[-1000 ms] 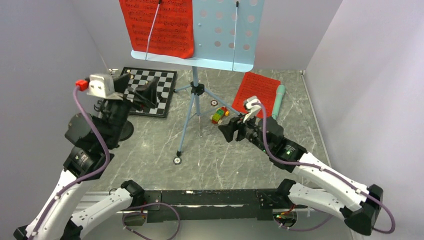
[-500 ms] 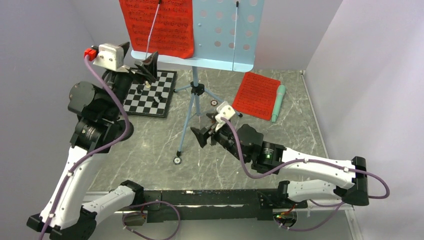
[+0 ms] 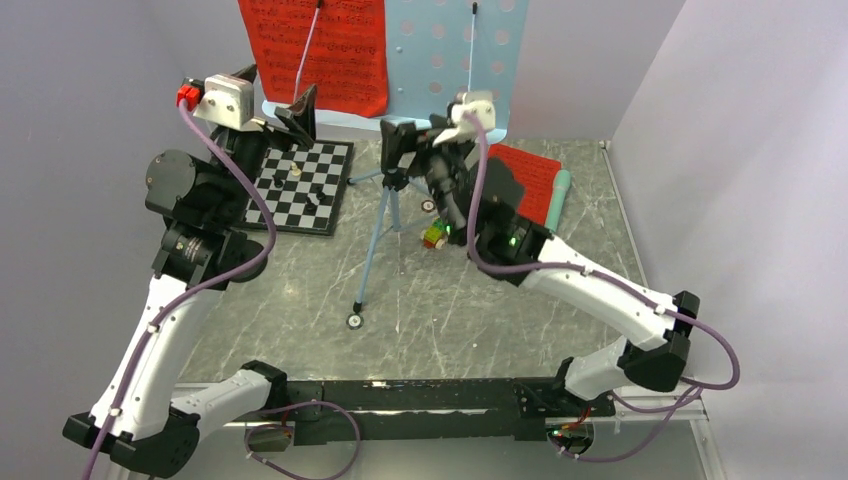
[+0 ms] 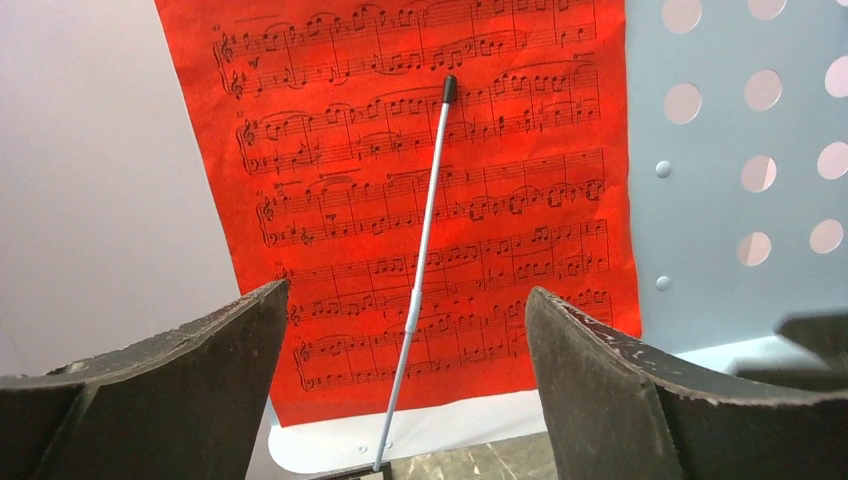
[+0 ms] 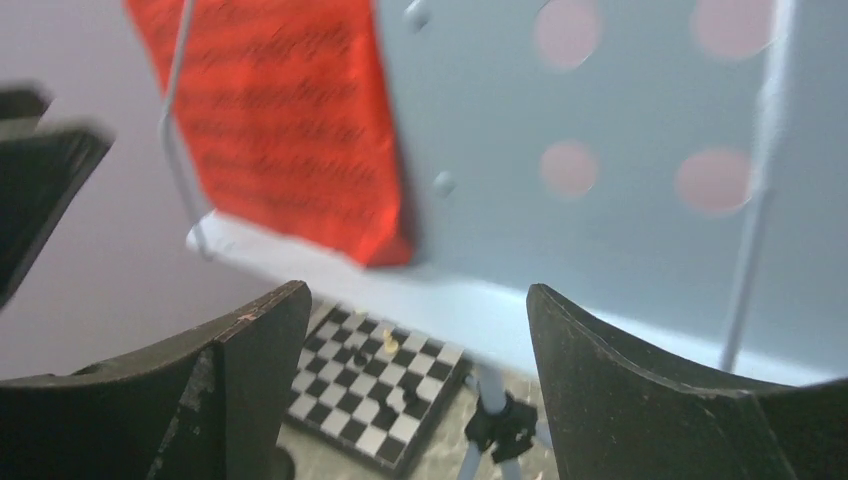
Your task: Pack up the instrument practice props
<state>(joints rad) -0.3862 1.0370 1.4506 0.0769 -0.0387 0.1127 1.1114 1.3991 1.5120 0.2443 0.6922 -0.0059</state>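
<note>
Red sheet-music page (image 4: 330,200) covers the music stand's (image 4: 700,200) left half.

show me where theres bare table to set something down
Bare table lies near the front, between the tripod foot and the black base rail. Crowded farther back: chessboard, block toy, red sheet, microphone.

Lit bright and even from overhead, with only soft, faint shadows on the table (image 3: 440,310) beneath both arms. Looks sharp across the overhead view, without glare. Reads crisp ahead of the left gripper (image 4: 405,295), down to the printed notes on the red sheet-music page (image 4: 420,200); darkens at either side, close to the lens. Blurs heavily ahead of the right gripper (image 5: 417,290): smears the light blue music stand (image 5: 600,200) and its holes, softens the chessboard (image 5: 385,385) below.
</note>
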